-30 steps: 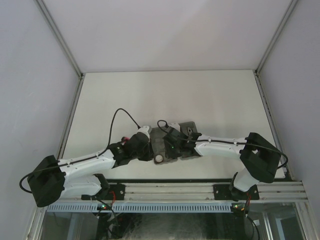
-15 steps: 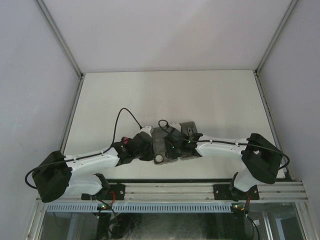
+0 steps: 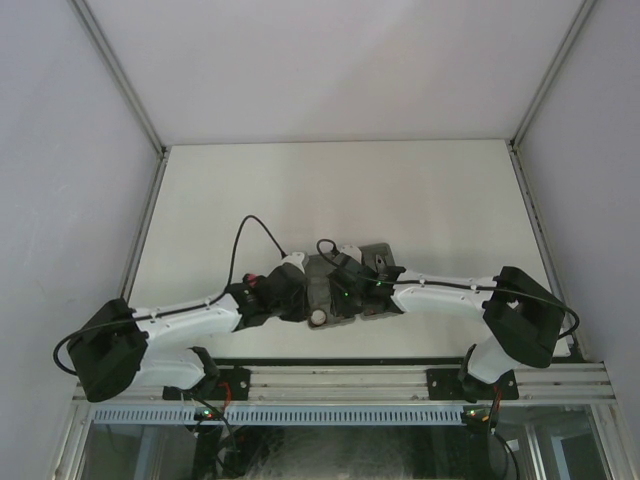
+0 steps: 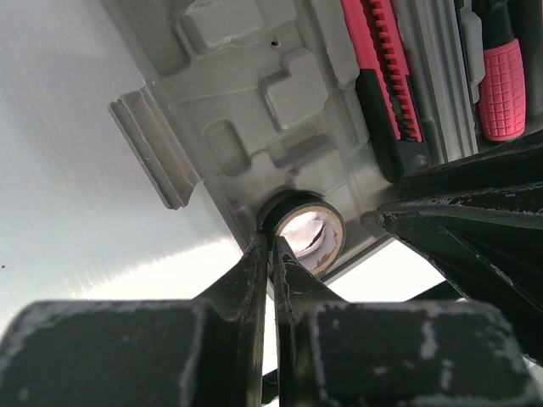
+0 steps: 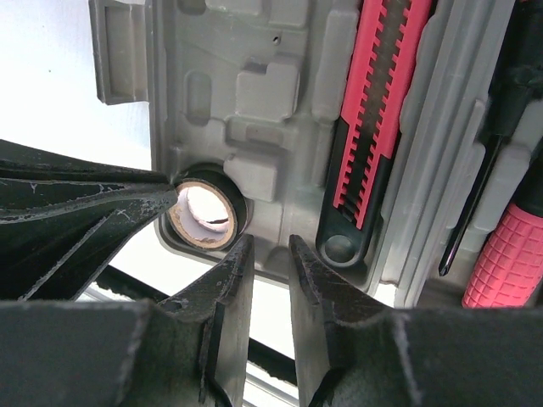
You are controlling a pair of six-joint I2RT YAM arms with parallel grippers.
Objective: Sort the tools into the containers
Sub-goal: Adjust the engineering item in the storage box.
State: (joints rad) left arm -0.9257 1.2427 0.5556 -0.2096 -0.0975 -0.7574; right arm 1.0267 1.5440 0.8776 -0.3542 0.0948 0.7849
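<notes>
Grey moulded tray [image 4: 246, 102] holds a roll of dark tape [image 4: 303, 234] in its near corner recess. The left gripper [image 4: 270, 248] is closed against the roll's rim, the right gripper [image 5: 268, 246] narrowly parted and empty alongside. A nudge could tip the roll off the tray's edge; the crowded arms risk colliding.

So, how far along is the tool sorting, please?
Seated already: the utility knife and a red-handled tool, in recesses of the grey tray. In hand: nothing; the left gripper is shut against the dark ring in its corner recess; the right gripper hovers open. Left: several recesses are empty; no loose tools show.
</notes>
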